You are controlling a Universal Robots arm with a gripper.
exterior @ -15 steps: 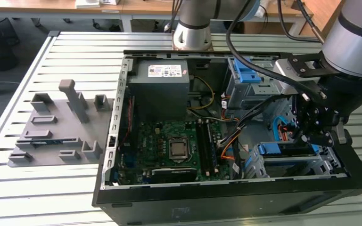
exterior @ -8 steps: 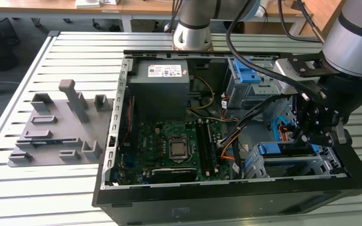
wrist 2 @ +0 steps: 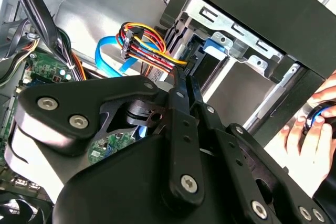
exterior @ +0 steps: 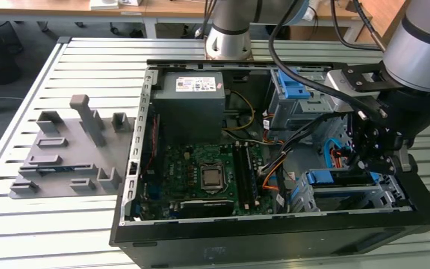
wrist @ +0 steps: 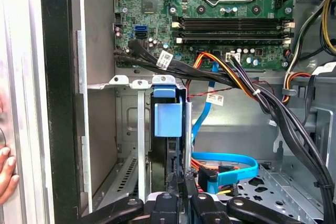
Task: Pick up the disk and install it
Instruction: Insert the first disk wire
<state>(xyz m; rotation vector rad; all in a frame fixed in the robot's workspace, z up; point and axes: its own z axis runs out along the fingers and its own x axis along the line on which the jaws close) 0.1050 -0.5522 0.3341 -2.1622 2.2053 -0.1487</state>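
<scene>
The disk (wrist: 168, 145) stands on edge in a slot of the metal drive cage (exterior: 353, 193), at the front corner of the open computer case on the exterior view's right. Its blue end handle (exterior: 336, 177) faces the motherboard and also shows in the first wrist view (wrist: 168, 115). My gripper (exterior: 375, 163) hangs right over the cage. In the first wrist view its fingertips (wrist: 180, 178) lie close together against the disk's near edge. In the second wrist view my gripper (wrist 2: 185, 76) is nearly shut, pointing at the blue carrier (wrist 2: 214, 45). It most likely pinches something thin.
Bundled cables (wrist: 247, 90) and a blue data cable (wrist: 226, 163) run beside the slot. The power supply (exterior: 192, 106) and motherboard (exterior: 208, 174) fill the case. A grey fixture plate (exterior: 69, 151) lies outside it. A person's hand (wrist 2: 310, 129) rests by the case's outer wall.
</scene>
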